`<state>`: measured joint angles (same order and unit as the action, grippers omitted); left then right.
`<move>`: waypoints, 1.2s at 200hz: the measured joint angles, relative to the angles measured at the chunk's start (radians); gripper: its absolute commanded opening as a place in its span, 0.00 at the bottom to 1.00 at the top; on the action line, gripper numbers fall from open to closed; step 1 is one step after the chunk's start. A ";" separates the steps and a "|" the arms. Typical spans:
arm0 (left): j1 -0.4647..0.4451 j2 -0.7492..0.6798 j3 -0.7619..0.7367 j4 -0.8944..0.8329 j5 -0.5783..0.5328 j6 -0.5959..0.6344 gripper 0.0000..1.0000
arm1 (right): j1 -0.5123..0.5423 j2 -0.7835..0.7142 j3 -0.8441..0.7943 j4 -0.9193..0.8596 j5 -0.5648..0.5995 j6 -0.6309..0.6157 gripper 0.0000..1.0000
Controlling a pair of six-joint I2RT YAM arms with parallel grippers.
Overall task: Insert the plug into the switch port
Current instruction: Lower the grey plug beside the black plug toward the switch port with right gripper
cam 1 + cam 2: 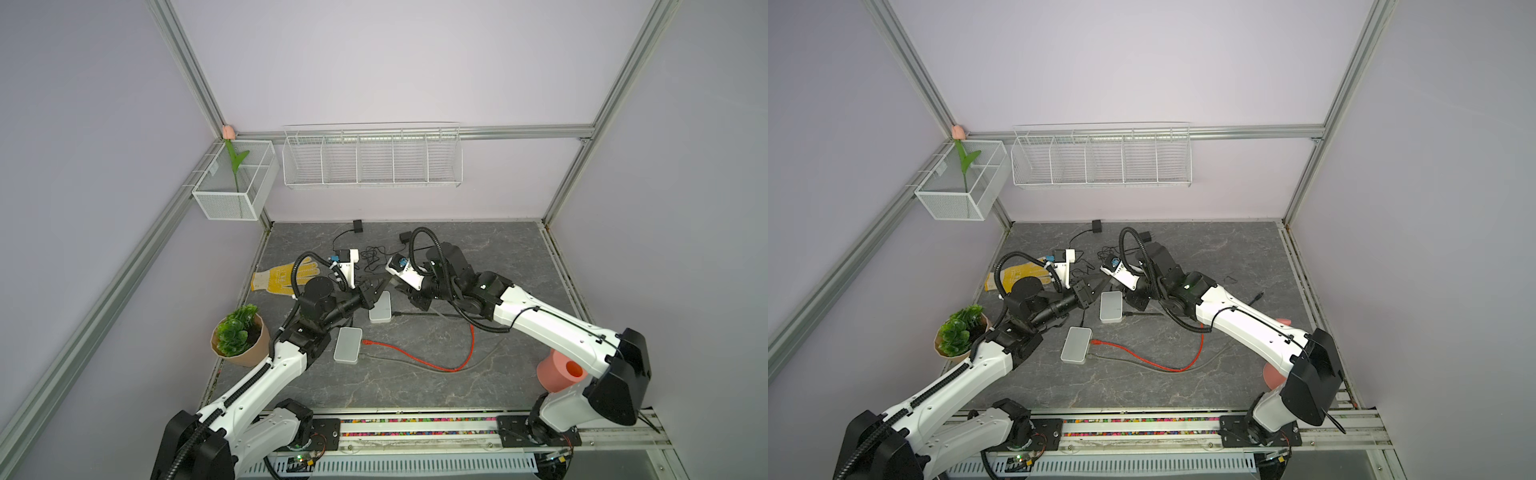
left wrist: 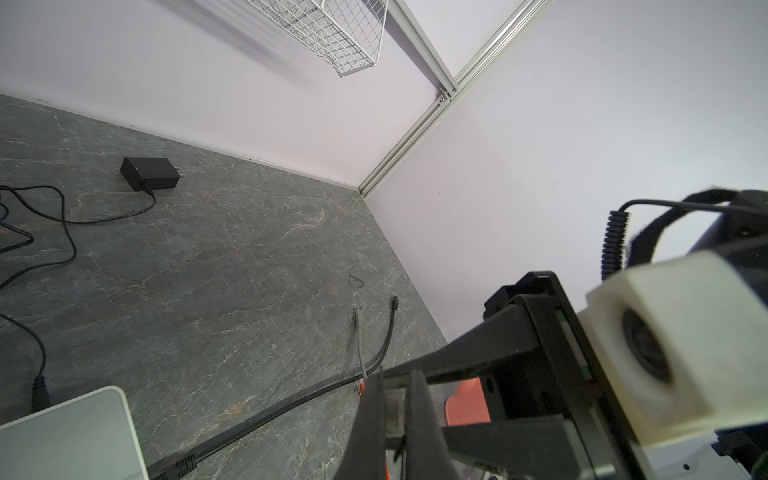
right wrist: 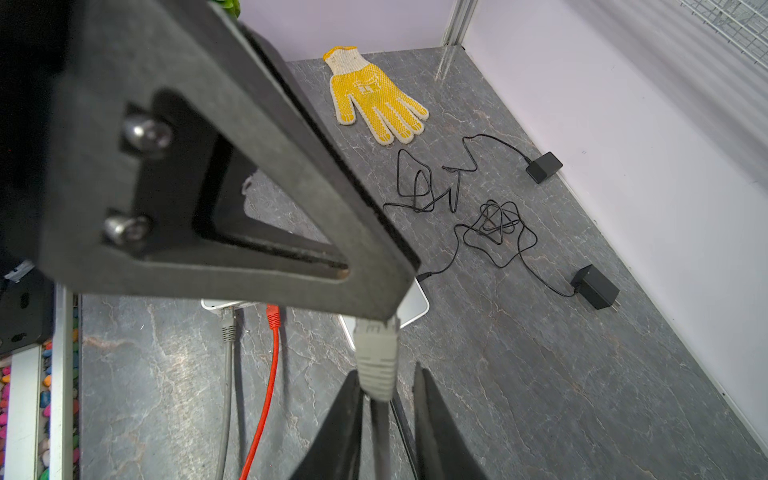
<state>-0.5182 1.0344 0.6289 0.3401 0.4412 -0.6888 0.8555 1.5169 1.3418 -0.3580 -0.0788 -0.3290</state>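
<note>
Two white switches lie on the grey table, the far one (image 1: 380, 307) (image 1: 1111, 306) just below both grippers. My left gripper (image 1: 384, 284) (image 2: 392, 399) is shut on the clear tip of the plug (image 2: 394, 411), above that switch's far end. In the right wrist view the plug's grey boot (image 3: 376, 357) sticks out from under the big left finger (image 3: 232, 174). My right gripper (image 1: 399, 286) (image 3: 386, 382) straddles the boot and its grey cable. Its jaws stand apart, with a gap on one side. The far switch's ports are hidden.
The near switch (image 1: 348, 345) has a red cable (image 1: 415, 358) and a grey one plugged in. A black flat cable (image 2: 249, 419) leaves the far switch. Two black adapters (image 3: 544, 166) (image 3: 594, 286) with tangled wires, a yellow glove (image 1: 286, 276), a potted plant (image 1: 239, 336) and a pink container (image 1: 561, 374) lie around.
</note>
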 measured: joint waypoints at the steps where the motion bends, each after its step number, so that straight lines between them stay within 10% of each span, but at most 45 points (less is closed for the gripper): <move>1: 0.000 0.000 0.000 0.000 0.000 0.000 0.00 | 0.000 0.000 0.000 0.000 0.000 0.000 0.24; 57: 0.001 0.005 0.000 -0.002 -0.012 0.000 0.00 | 0.006 0.015 0.008 0.001 0.000 0.000 0.07; 78: 0.000 0.006 0.000 -0.014 -0.016 0.005 0.52 | 0.006 0.017 0.008 0.001 0.010 -0.002 0.07; 102: 0.009 -0.002 0.002 -0.117 -0.063 0.032 0.82 | 0.003 0.037 0.027 -0.015 0.073 -0.033 0.07; 154: 0.211 0.087 0.003 -0.270 -0.139 0.060 0.73 | -0.094 0.256 0.200 -0.200 0.195 -0.109 0.07; 240: 0.191 0.612 0.200 -0.290 -0.006 0.119 0.52 | -0.140 0.560 0.304 -0.424 0.152 -0.151 0.07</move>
<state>-0.3271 1.6463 0.8291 0.0502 0.4355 -0.5701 0.7151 2.0773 1.6455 -0.7822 0.0731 -0.4801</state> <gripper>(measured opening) 0.523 0.107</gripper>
